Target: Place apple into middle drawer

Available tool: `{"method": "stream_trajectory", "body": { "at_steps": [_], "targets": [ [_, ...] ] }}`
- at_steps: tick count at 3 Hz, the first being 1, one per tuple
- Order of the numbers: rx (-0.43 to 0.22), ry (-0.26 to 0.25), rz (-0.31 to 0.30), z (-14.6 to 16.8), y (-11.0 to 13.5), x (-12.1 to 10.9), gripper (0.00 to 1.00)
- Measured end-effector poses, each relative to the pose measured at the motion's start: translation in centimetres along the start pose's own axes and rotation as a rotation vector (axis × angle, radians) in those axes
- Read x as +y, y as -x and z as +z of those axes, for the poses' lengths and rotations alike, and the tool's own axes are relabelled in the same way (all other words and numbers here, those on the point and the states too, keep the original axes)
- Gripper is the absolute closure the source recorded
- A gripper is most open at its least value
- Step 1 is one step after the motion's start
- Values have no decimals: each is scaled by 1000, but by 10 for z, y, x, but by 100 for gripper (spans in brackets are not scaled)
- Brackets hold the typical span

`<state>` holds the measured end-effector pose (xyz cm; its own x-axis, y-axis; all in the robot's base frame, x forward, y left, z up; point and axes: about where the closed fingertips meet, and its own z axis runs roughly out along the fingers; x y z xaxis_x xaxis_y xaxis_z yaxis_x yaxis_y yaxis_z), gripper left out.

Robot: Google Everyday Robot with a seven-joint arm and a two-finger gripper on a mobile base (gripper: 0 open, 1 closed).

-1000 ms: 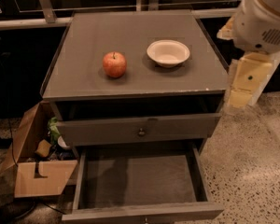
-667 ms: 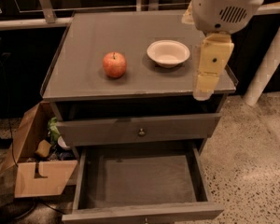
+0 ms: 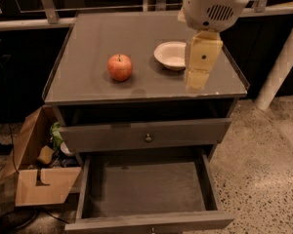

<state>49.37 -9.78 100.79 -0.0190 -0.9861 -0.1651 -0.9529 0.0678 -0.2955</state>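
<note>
Resting upright on the grey cabinet top (image 3: pixel 97 43) is the apple (image 3: pixel 119 67), red-orange, its short dark stem pointing up, left of the top's centre and touching nothing else. To the right of the apple, a little further back, sits a shallow white bowl (image 3: pixel 172 55). My gripper (image 3: pixel 196 82) hangs to the right of the apple, beyond the bowl, over the front right part of the top. It is pale yellow and points down. I cannot tell whether it is spread or closed, and it holds nothing. The bowl lies between the apple and my gripper. The round white housing of my arm (image 3: pixel 212 4) rises above the bowl.

Below the apple, under the top's front edge, a closed drawer front (image 3: pixel 102 136) shows a small round metal knob (image 3: pixel 148 138). Lower again, below and nearer than the apple, the middle drawer (image 3: pixel 146 189) stands open, showing its flat grey floor. The knobbed front lies between the apple and this drawer. Down and left of the apple, a cardboard box (image 3: pixel 44 184) stands on the speckled floor (image 3: pixel 263 155).
</note>
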Motion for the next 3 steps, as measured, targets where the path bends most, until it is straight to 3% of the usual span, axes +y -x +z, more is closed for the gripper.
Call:
{"method": "stream_trajectory", "body": {
  "at_steps": [1,2,3],
  "targets": [
    [2,24,-13,19,23,-30,0],
    [-18,34,-72,30,51,-54,0],
    [-36,9,-71,28,56,-60,0]
  ]
}}
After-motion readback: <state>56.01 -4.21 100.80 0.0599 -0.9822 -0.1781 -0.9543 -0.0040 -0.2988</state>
